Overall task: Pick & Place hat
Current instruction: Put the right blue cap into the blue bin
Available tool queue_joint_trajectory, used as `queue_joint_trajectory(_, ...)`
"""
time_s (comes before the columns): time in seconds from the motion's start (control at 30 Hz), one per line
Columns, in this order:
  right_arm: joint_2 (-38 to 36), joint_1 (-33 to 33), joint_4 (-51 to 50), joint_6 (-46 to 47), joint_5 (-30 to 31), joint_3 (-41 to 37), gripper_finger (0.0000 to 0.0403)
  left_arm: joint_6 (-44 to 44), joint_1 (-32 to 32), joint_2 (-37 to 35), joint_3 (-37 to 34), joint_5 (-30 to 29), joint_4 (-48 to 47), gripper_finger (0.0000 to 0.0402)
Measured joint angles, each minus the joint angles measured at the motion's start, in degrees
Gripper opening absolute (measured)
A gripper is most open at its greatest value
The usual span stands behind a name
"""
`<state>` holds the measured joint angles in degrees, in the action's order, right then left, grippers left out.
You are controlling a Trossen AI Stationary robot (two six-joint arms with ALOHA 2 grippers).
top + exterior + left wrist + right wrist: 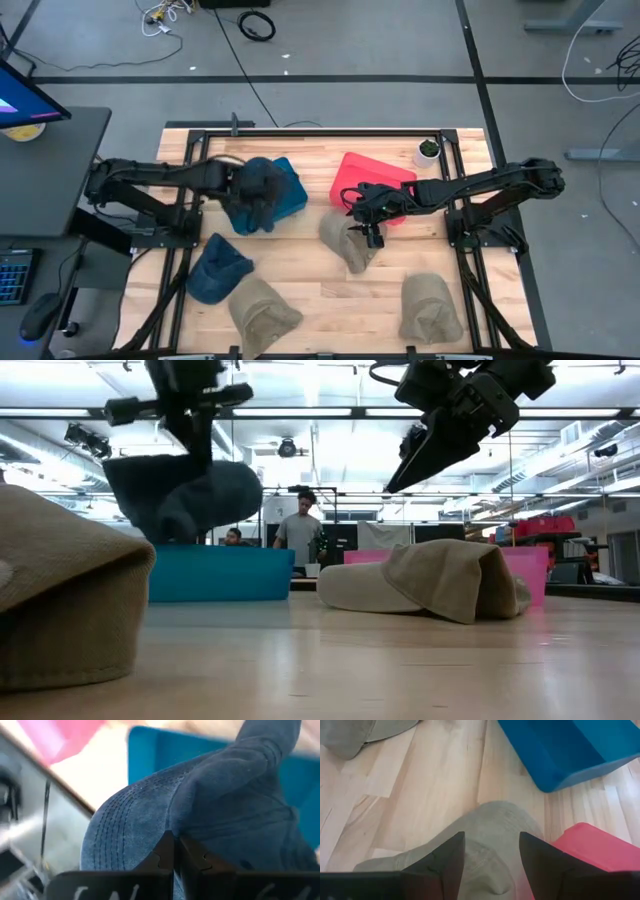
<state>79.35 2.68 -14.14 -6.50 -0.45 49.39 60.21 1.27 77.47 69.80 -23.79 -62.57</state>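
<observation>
My left gripper (175, 851) is shut on a dark blue denim cap (256, 195), which hangs in the air at the blue bin (291, 190); in the low view the cap (185, 495) hangs just above the bin's rim (215, 548). My right gripper (491, 855) is open and hovers over a tan cap (345, 243) that lies flat on the table. In the low view its fingers (425, 460) slant down, clear of the tan cap (440, 580). My left gripper pinches the blue cap between its two fingers at a fold of the crown next to the stitched brim (170, 827). It comes from above, pointing down. The cap hangs below the fingers, lifted clear of the table.
A red bin (372, 178) stands beside the blue bin near the far edge. A second blue cap (218, 268) and two tan caps (262, 310) (430, 308) lie near the front edge. A small pot (428, 150) sits at the far right corner. People stand beyond the table.
</observation>
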Motion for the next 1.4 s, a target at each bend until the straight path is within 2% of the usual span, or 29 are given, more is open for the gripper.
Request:
queue_joint_trajectory(0.1,0.0,0.0,0.6,0.0,0.0,0.0,0.0192,11.7,5.1,0.0,0.0,3.2,-0.8,0.0007)
queue_joint_trajectory(0.23,0.0,0.0,1.6,0.0,0.0,0.0,0.0192,17.0,10.9,0.3,0.0,4.5,-0.5,0.0007)
queue_joint_trajectory(0.3,0.0,0.0,1.8,0.0,0.0,0.0,0.0192,17.4,12.8,0.3,0.0,7.3,-0.1,0.0007)
queue_joint_trajectory(0.43,0.0,0.0,1.9,0.0,0.0,0.0,0.0192,17.5,13.6,0.2,-1.8,17.4,4.2,0.0007)
queue_joint_trajectory(0.57,0.0,0.0,1.9,0.0,0.0,0.0,0.0192,16.5,13.1,0.6,-6.4,19.8,9.8,0.0007)
queue_joint_trajectory(0.7,0.0,0.0,1.9,0.0,0.0,0.0,0.0192,14.7,13.8,1.6,-13.0,19.8,14.1,0.0008)
queue_joint_trajectory(0.97,0.0,0.0,1.8,0.0,0.0,0.0,0.0192,8.4,14.4,2.4,-25.1,19.7,30.9,0.002)
queue_joint_trajectory(1.1,0.0,0.0,1.9,0.0,0.0,0.0,0.0192,-1.3,14.8,2.4,-27.4,19.7,37.5,0.0037)
queue_joint_trajectory(1.27,0.0,0.0,2.0,0.0,0.0,0.0,0.0192,-12.3,16.6,2.4,-27.5,15.6,38.0,0.007)
queue_joint_trajectory(1.4,0.0,0.0,2.1,0.0,0.0,0.0,0.0192,-16.1,18.1,2.4,-27.5,13.1,38.0,0.0112)
